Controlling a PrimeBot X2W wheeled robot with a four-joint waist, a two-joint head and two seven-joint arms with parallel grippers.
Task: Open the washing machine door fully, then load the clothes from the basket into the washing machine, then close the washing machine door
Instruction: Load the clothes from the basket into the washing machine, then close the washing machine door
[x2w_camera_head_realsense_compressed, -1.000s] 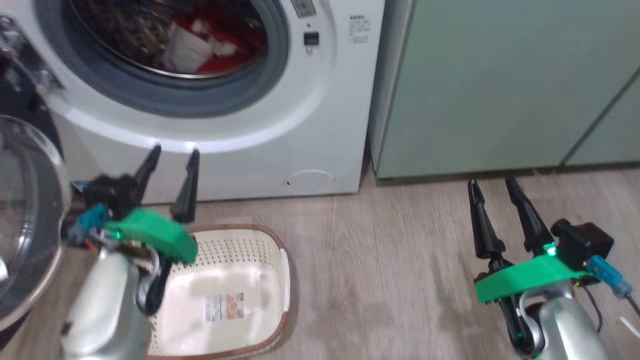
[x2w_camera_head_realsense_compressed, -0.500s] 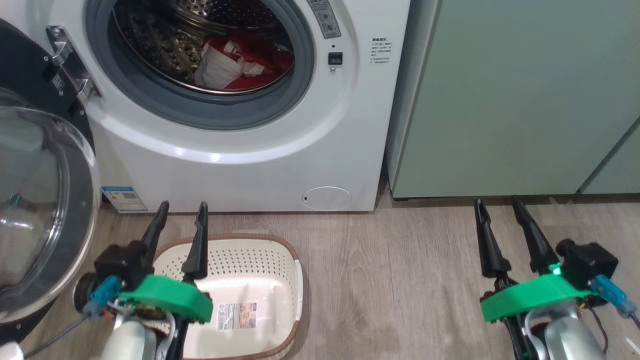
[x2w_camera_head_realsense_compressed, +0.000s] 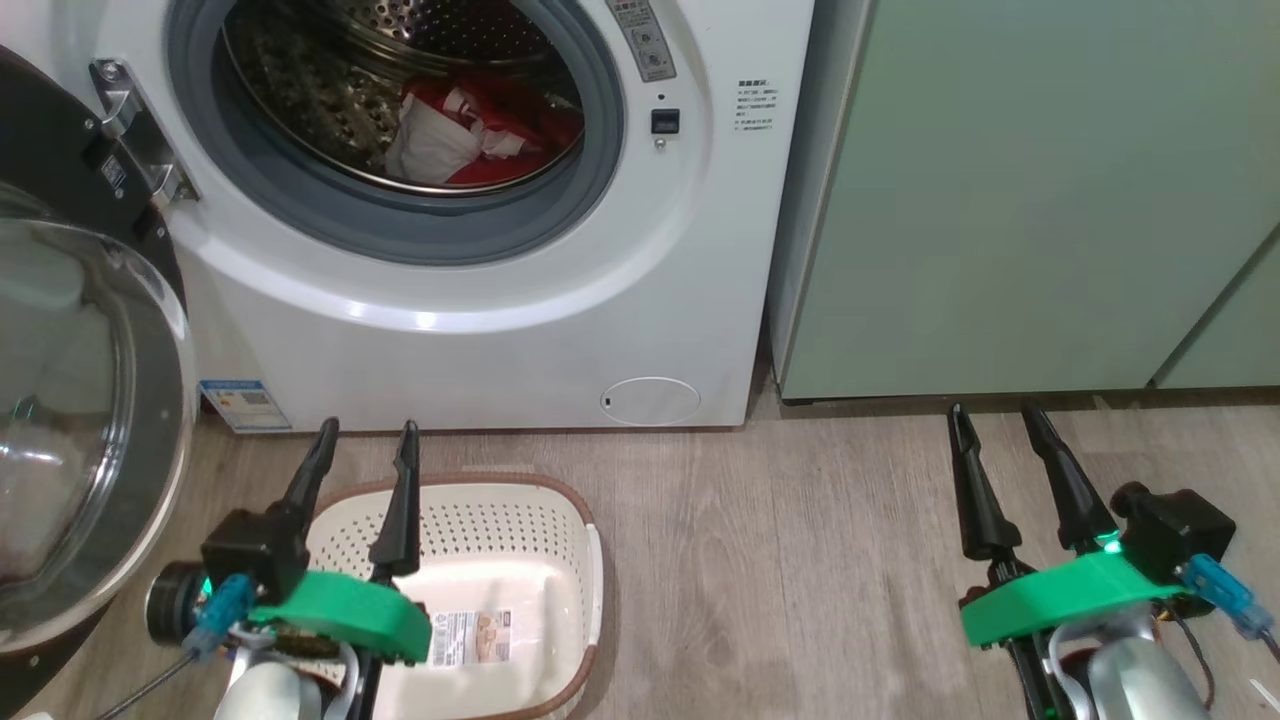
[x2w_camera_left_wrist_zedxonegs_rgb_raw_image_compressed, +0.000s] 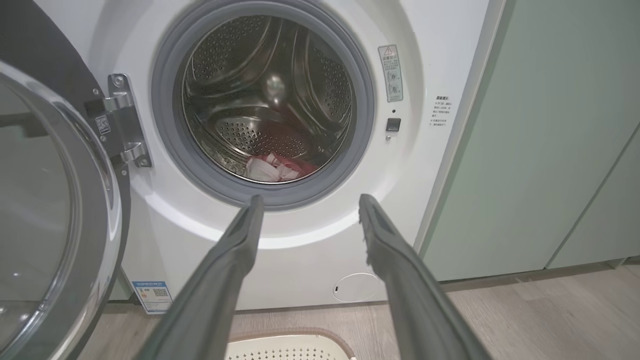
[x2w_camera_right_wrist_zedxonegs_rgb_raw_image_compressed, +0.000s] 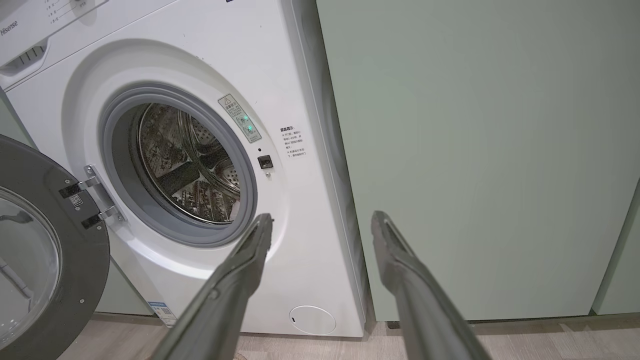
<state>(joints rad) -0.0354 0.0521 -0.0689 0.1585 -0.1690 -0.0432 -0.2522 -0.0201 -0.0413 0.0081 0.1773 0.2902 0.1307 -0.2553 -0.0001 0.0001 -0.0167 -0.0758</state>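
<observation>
The washer (x2w_camera_head_realsense_compressed: 470, 340) stood with its door (x2w_camera_head_realsense_compressed: 90, 420) swung wide to the robot's left on a metal hinge (x2w_camera_head_realsense_compressed: 135, 130), the inner side of its glass bowl facing the robot. The clothes (x2w_camera_head_realsense_compressed: 470, 135), red with white, lay low in the steel drum (x2w_camera_head_realsense_compressed: 300, 110), behind the grey gasket (x2w_camera_head_realsense_compressed: 400, 225). The basket (x2w_camera_head_realsense_compressed: 500, 530) sat on the wood floor (x2w_camera_head_realsense_compressed: 800, 560) just in front of the washer and below the drum's mouth, its bare bottom showing a paper label (x2w_camera_head_realsense_compressed: 475, 637). The left gripper (x2w_camera_head_realsense_compressed: 368, 428) hung over the basket's left side, its two fingers spread wide with nothing between them and their tips aimed at the washer's base, near the blue sticker (x2w_camera_head_realsense_compressed: 245, 403). In the left wrist view those fingers pointed at the lower gasket. The right gripper (x2w_camera_head_realsense_compressed: 993, 410) hung well to the right, over the floor before the pale green cabinets (x2w_camera_head_realsense_compressed: 1000, 200), likewise spread wide and empty. A small round flap (x2w_camera_head_realsense_compressed: 650, 400) sat low on the washer's front, towards its right edge.
</observation>
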